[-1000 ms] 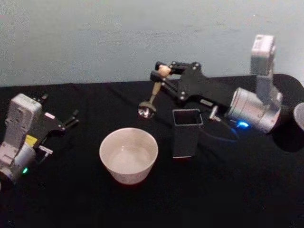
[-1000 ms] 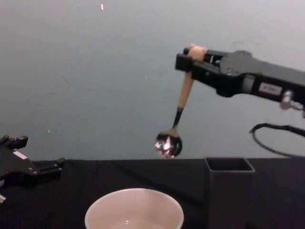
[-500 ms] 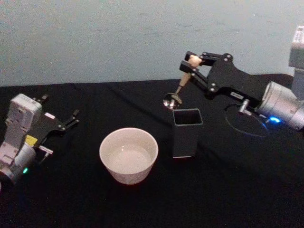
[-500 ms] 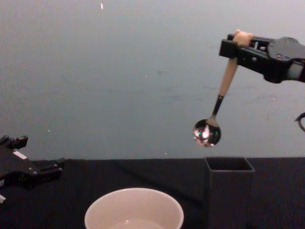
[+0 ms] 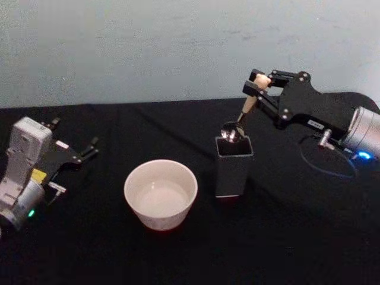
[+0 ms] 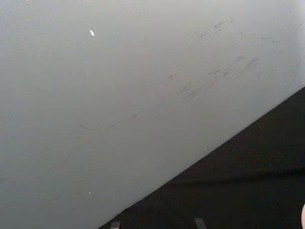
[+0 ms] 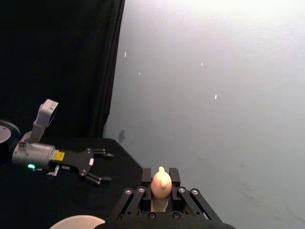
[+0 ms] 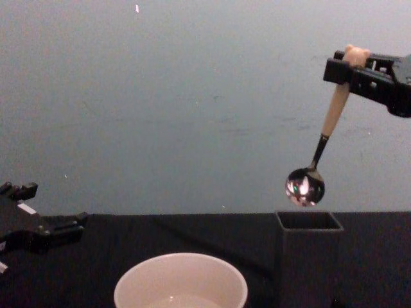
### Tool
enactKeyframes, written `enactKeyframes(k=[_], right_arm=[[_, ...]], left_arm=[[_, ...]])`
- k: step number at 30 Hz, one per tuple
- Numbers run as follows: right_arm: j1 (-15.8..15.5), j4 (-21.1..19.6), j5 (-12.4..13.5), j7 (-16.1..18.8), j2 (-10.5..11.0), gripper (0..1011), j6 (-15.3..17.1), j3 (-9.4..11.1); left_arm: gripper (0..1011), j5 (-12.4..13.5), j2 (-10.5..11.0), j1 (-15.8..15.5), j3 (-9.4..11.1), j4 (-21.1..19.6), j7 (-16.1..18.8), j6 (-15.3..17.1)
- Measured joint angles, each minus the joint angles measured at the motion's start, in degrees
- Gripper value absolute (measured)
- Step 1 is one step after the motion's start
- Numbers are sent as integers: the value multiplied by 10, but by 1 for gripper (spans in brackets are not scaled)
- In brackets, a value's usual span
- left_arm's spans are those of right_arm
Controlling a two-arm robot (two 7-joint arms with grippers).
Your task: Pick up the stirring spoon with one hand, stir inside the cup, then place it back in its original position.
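The stirring spoon is held at the top of its matte peach handle, just under the small bear head, by the right gripper, whose flat black fingers are clamped tight on it; its long axis is nearly upright and slightly tilted, with the bear head up and out to the right of the dark grey holder and the thin dark neck and shiny round metal bowl pointing down; the bowl hangs just above the holder's open square mouth, with a gap seen between them in the chest view. The holder is tall, straight-walled and dull-surfaced; the cup, round, cream-white, smooth and thin-rimmed, stands just left of the holder on the black cloth. The left gripper lies well to the left of the holder, beyond the cup; its fingers are spread wide and nothing is held. A small white label and a yellow sticker are seen on that arm; their writing cannot be read.
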Motion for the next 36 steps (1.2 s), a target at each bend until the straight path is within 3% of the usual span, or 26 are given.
enactKeyframes(k=[20, 36], right_arm=[[11, 37, -19, -1, -9, 214, 15, -20], [27, 85, -37, 6, -23, 214, 46, -55]], left_arm=[[1001, 0, 0, 0, 0, 0, 0, 0], [1001, 0, 0, 0, 0, 0, 0, 0]])
